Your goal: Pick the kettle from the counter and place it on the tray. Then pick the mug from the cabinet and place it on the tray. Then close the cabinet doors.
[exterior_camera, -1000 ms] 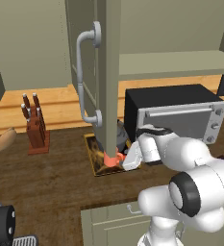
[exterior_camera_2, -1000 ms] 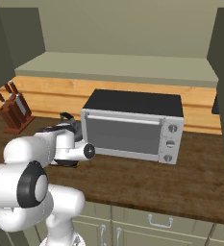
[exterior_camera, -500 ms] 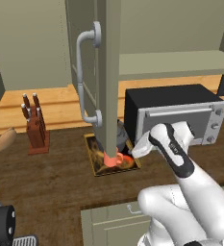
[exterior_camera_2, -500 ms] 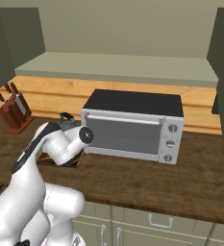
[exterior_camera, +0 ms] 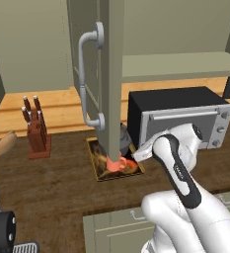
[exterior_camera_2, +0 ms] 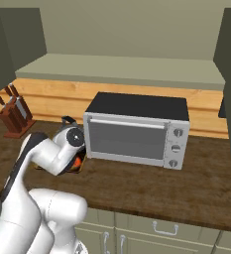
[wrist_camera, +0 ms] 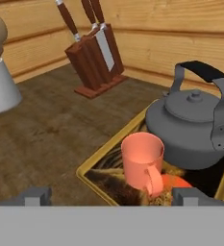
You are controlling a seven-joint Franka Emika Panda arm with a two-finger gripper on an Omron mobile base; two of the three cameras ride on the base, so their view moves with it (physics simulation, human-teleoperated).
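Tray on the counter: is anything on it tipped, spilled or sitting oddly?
Nothing stands out. The small salmon-orange mug stands upright on the yellow-rimmed tray, beside the squat dark grey metal kettle, also upright with its lid on. No spill shows on the dark brown wood-grain counter.

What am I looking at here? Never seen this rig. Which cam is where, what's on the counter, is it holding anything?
It is a rendered kitchen with a white robot arm on a driving base. Two pictures come from cameras on the base, behind the arm to its left and right. The third looks along the gripper, whose two dark tips stand wide apart with nothing between them, so it holds nothing. On the dark wood counter lies a tray carrying a grey kettle and an orange mug. Nearby stand a knife block, a white utensil jar and a toaster oven. A cabinet door hangs open above the tray.
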